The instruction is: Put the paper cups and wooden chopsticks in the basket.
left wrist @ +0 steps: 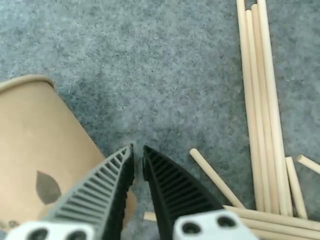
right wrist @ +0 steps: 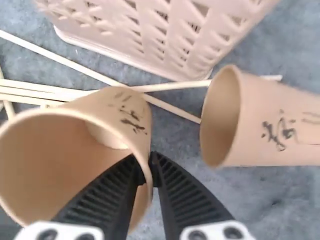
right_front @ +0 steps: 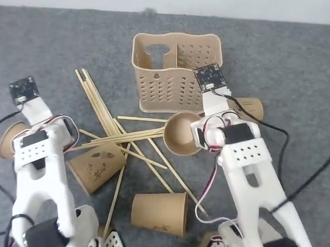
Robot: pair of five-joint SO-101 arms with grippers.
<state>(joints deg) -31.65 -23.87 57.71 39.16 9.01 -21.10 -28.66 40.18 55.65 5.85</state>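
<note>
1. The right gripper (right wrist: 145, 161) is pinching the wall of a paper cup (right wrist: 65, 150). One finger is sitting inside the rim and the other outside, both pressed tight against the paper.
2. This held cup is tilting with its open mouth facing upward, just in front of the basket (right_front: 173, 74), which is standing upright on the grey tabletop (right_front: 58, 40).
3. A second cup (right wrist: 265, 125) is lying on its side just beside the held one, near the basket's corner.
4. The left gripper (left wrist: 138, 148) is pointing down at bare tabletop with its fingers almost together. Only a thin slit is showing between them, and it is gripping nothing.
5. A third cup (left wrist: 30, 150) is lying just beside the left gripper, and a bundle of wooden chopsticks (left wrist: 260, 100) is lying near its other side.
6. A fourth cup (right_front: 96, 167) and a fifth cup (right_front: 160, 212) are lying on their sides between the arms, among more scattered chopsticks.
</note>
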